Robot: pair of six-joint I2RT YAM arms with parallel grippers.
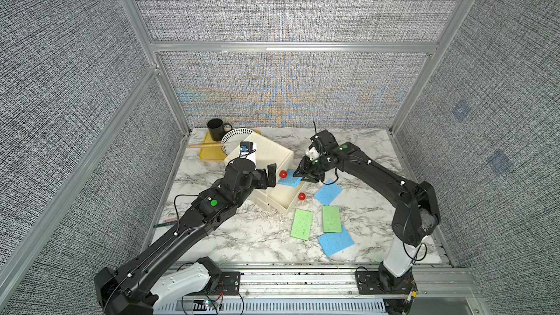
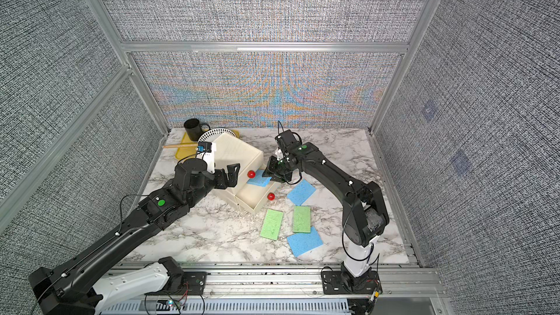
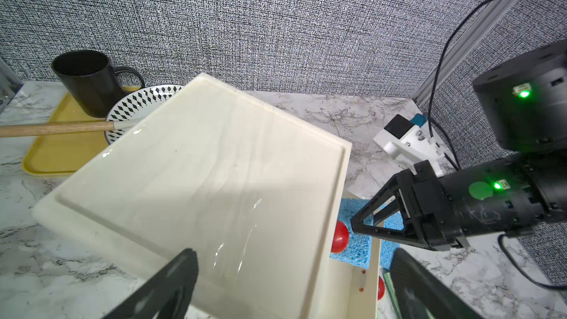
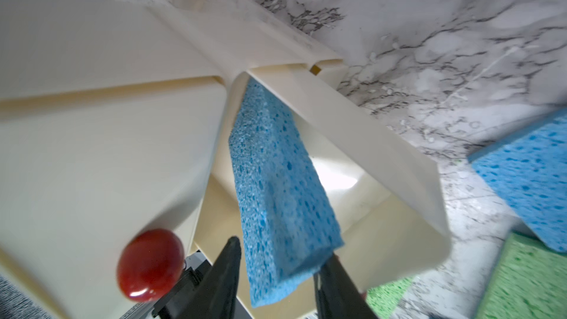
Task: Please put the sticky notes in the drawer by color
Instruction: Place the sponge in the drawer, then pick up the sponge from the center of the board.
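The cream drawer cabinet (image 1: pixel 263 153) stands mid-table with one drawer (image 1: pixel 288 199) pulled out, its red knob (image 1: pixel 301 196) at the front. A blue sticky note (image 4: pixel 276 179) slants into that drawer, far end under the upper drawer front. My right gripper (image 4: pixel 282 250) is open, a finger on each side of the note's near end. Two more blue notes (image 1: pixel 328 193) (image 1: pixel 335 241) and two green ones (image 1: pixel 302 224) (image 1: pixel 331 219) lie on the table. My left gripper (image 3: pixel 293 253) hangs open over the cabinet's top front corner, holding nothing.
At the back left a yellow tray (image 1: pixel 209 154) carries a black mug (image 1: pixel 215 129) and a patterned plate (image 1: pixel 235 137) with a wooden-handled tool (image 1: pixel 203 145). Paper shreds (image 1: pixel 272 214) lie by the open drawer. Fabric walls enclose three sides.
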